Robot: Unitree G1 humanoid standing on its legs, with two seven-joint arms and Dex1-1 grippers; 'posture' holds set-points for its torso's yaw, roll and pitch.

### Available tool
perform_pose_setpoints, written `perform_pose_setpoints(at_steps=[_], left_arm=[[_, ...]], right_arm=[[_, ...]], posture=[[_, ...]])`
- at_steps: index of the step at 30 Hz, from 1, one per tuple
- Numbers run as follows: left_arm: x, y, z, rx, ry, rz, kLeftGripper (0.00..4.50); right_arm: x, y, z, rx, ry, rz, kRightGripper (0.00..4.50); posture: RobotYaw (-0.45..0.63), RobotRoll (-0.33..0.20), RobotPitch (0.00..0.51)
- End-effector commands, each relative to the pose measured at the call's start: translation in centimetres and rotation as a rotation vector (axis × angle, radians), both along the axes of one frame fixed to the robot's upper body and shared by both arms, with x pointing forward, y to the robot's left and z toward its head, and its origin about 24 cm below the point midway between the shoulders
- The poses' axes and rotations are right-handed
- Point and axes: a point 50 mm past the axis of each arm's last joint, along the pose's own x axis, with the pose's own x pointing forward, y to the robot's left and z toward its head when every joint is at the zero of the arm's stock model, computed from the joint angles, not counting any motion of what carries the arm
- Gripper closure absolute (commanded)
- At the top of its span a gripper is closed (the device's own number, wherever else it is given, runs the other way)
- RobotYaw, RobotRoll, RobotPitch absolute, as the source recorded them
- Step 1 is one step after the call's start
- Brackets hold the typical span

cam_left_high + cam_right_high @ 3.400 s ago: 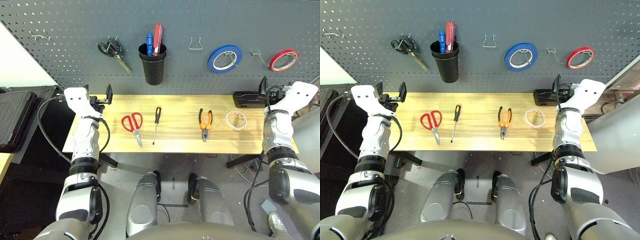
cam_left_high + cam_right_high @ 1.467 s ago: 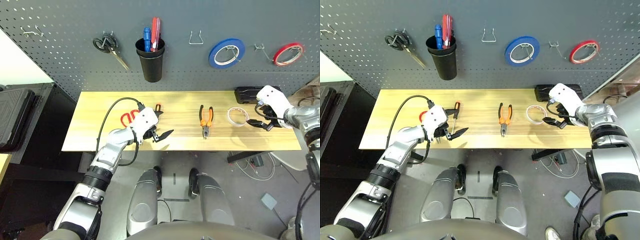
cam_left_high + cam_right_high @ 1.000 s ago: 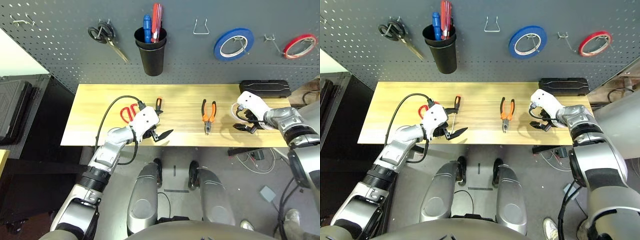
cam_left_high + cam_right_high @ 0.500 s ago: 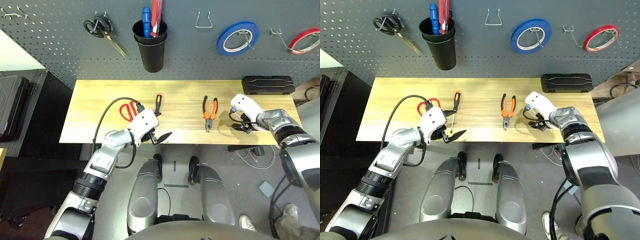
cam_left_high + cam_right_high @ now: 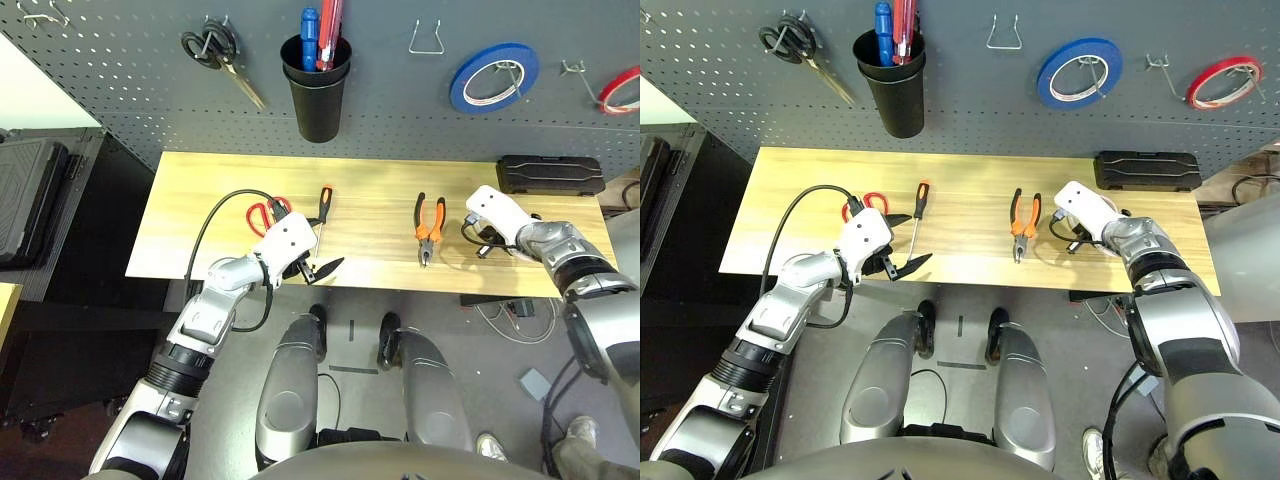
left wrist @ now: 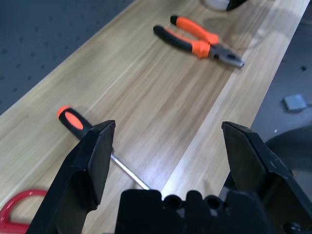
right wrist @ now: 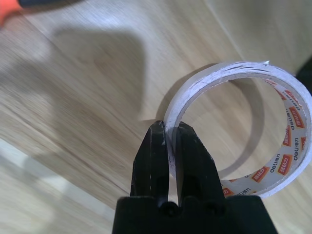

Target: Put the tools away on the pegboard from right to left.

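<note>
On the pale wooden tabletop [image 5: 200, 190] below the dark grey perforated pegboard [image 5: 400, 110], the right gripper [image 7: 169, 141] has pinched its black fingers onto the wall of the whitish tape roll [image 7: 273, 126], right of the orange-and-black-handled pliers [image 5: 430, 222]. Left of the pliers, the left gripper [image 6: 170, 151] hangs spread wide, holding nothing, above the slim black-and-orange-handled screwdriver [image 6: 73, 122], beside the red-handled scissors [image 5: 262, 212].

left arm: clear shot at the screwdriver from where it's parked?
Probably yes. The left gripper hangs open over the table's front edge with the screwdriver lying between and just beyond its fingers. Nothing sits between them; the red-handled scissors lie off to one side and the pliers further along.
</note>
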Motion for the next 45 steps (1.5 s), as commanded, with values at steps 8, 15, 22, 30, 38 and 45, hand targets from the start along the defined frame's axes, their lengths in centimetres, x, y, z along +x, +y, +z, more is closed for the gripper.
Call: perform_pose_setpoints(at_steps=[8, 15, 22, 30, 38, 45], left_arm=[[-1.0, -0.3, 2.8, -0.122, -0.046, -0.136, 0.0], [-2.0, -1.0, 4.9, -0.213, -0.081, -0.227, 0.0], [-3.5, -2.0, 7.0, -0.313, -0.107, -0.325, 0.0], [-3.9, -2.7, 8.8, -0.4, -0.108, -0.347, 0.0], [-3.8, -3.1, 10.2, -0.437, -0.109, -0.369, 0.0], [-3.6, -3.4, 10.3, -0.429, -0.1, -0.385, 0.0]], right_arm=[[-3.8, -2.3, -1.9, 0.051, -0.271, -0.12, 4.46], [-5.5, -2.3, -1.4, 0.083, -0.48, -0.139, 4.46], [-6.6, -2.5, -0.6, 0.098, -0.591, -0.131, 4.46], [-7.9, -1.9, 0.9, 0.128, -0.768, -0.042, 4.46], [-7.5, -1.5, 3.8, 0.121, -0.951, 0.014, 4.46], [-5.4, -1.2, 5.8, 0.118, -1.039, 0.003, 4.46]], posture=[[0.21, 0.0, 0.215], [0.19, 0.0, 0.2], [0.18, 0.0, 0.198], [0.18, 0.0, 0.196], [0.16, 0.0, 0.193], [0.15, 0.0, 0.191]])
